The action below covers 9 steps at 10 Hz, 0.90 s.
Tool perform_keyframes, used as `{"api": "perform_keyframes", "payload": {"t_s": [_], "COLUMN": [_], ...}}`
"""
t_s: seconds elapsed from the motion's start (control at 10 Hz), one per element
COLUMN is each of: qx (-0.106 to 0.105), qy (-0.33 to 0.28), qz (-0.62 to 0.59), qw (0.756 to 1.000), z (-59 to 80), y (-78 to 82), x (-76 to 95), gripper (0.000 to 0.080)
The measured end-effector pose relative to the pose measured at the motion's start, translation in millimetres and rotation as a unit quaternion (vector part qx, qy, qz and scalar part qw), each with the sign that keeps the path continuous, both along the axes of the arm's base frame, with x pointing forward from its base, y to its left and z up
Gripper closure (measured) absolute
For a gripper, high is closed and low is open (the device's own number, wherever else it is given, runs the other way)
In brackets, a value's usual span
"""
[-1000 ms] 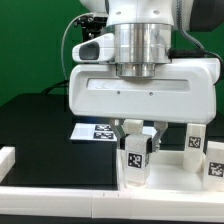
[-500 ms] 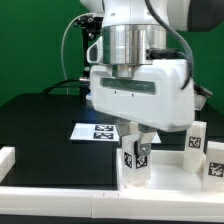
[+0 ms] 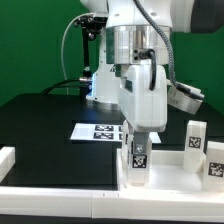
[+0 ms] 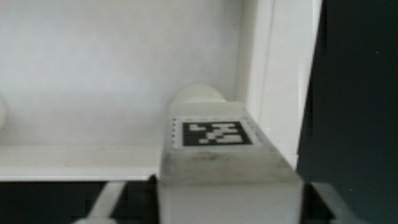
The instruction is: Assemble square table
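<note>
Leg-fitting looked to be the step in hand: the gripper (image 3: 138,140) was clamped on an upright leg (image 3: 137,160) standing on the tabletop (image 3: 170,173), toward the exterior view's right. Next, twisting it into its corner hole would likely require a steady downward hold.

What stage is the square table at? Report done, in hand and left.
Done: at least three legs stand upright on the tabletop, including two at the exterior view's right. In hand: the gripper is shut on the third leg. Left: a fourth leg is visible, upright behind the gripped one.
</note>
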<state>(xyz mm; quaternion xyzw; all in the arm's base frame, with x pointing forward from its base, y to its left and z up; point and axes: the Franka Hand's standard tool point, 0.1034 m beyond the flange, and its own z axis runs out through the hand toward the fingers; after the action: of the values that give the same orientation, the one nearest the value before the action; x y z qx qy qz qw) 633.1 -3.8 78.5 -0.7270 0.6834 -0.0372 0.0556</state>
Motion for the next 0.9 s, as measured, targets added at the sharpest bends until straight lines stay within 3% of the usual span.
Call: {"api": "perform_keyframes", "payload": {"t_s": [0.1,0.2,0.3,0.4,0.8,0.9], "qx": [-0.002,-0.014,-0.033,-0.05,-0.063,-0.074], "qy": [0.001,0.007,0.013,0.014,0.011,0.007], "qz": [0.013,0.094,0.196,0.284,0.411,0.492], "qw": [1.0,0.995,0.98,0.958,0.909,0.867], "z": [-0.8,-2.3,-1.8,-0.2,0.0,3.5], "y": [0.2,1.4,5.1,11.2,9.4,3.9], "x": [-0.6,-3.1,-3.2,-1.6,-1.3,1.5], "gripper": [0.0312,0.0312,0.0187,0.0161,0.015,0.015]}}
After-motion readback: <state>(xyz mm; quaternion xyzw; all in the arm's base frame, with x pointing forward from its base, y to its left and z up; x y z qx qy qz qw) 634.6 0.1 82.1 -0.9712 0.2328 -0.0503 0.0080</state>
